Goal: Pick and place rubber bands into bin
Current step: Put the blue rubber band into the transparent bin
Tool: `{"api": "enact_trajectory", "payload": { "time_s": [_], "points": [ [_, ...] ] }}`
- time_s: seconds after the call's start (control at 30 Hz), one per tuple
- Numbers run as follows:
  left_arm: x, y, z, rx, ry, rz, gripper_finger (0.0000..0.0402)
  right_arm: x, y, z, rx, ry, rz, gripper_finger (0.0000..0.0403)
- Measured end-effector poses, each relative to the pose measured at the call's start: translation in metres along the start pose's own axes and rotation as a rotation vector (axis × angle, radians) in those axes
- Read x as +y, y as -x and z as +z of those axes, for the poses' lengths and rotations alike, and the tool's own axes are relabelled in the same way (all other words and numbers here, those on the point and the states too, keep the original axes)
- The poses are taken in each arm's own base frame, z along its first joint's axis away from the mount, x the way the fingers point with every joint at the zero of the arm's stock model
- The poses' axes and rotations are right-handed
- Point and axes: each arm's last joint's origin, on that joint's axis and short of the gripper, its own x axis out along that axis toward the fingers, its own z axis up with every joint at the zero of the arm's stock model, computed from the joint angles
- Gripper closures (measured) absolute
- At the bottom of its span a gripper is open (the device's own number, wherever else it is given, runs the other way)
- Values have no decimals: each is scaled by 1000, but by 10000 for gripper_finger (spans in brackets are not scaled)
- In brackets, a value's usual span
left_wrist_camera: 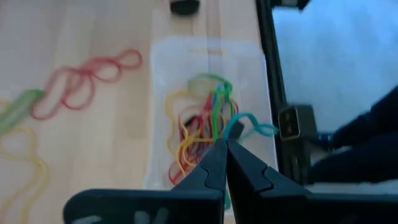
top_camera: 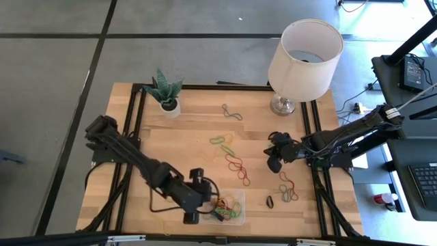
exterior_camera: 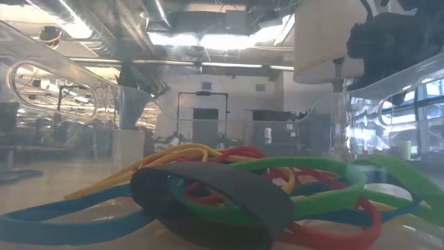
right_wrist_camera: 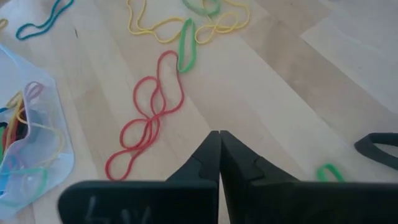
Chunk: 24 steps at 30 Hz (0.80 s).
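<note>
We are hovering our left gripper [left_wrist_camera: 225, 144], its two dark fingers pressed together and holding a teal rubber band, over the small shallow clear plastic bin [left_wrist_camera: 163, 56] with rounded corners at the table's front edge, where thin floppy rubber bands [left_wrist_camera: 205, 127] in red, yellow, green and blue are lying tangled. Our right gripper [right_wrist_camera: 220, 138], likewise closed but empty, is hanging over the pale wooden table [top_camera: 198, 123], where one chain of linked red loops [right_wrist_camera: 146, 121] is lying beside one green loop [right_wrist_camera: 186, 46] and several yellow ones [right_wrist_camera: 163, 23].

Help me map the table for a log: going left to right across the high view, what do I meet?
Potted plant → left end effector → bin → right end effector → lamp.
</note>
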Motion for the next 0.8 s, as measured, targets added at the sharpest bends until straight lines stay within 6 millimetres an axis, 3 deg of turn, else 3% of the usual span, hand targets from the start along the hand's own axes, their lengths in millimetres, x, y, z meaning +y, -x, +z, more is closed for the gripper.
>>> {"api": "enact_trajectory", "payload": {
  "time_s": [0.5,0.63,0.8],
  "points": [
    [23,-104,-23,332,-40,-60,400,2,-19,-11,114,15,-43,395],
    [29,-120,-27,370,1,-55,400,3,-20,-11,115,15,-44,395],
    [31,-121,-27,372,5,-51,379,3,-20,-11,115,15,-43,395]
  ]
}}
